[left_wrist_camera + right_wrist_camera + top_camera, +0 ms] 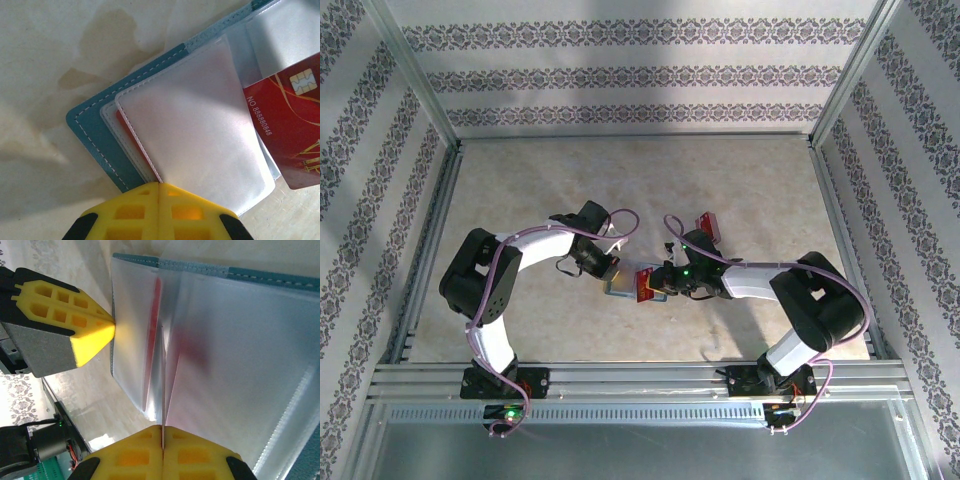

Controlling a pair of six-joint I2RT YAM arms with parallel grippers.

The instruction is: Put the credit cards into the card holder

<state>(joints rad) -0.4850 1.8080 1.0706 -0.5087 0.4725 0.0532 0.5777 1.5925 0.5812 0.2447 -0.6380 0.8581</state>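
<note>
The teal card holder [618,287] lies open mid-table, its clear pockets fanned out [95,135] [250,365]. My right gripper [163,429] [663,281] is shut on a red credit card [292,130] with a chip. I see this card edge-on [163,390], and its far end is in among the pocket sleeves. My left gripper [159,185] [608,268] is shut, its tips against the edge of a pocket flap; I cannot tell whether it pinches the flap. A red card [122,122] shows through one left pocket. Another red card [706,222] lies on the table beyond the right arm.
The beige tabletop [640,190] is fenced by metal rails and patterned walls on three sides. The two arms meet close together over the holder. The left gripper's yellow finger [92,335] sits at the holder's left edge in the right wrist view.
</note>
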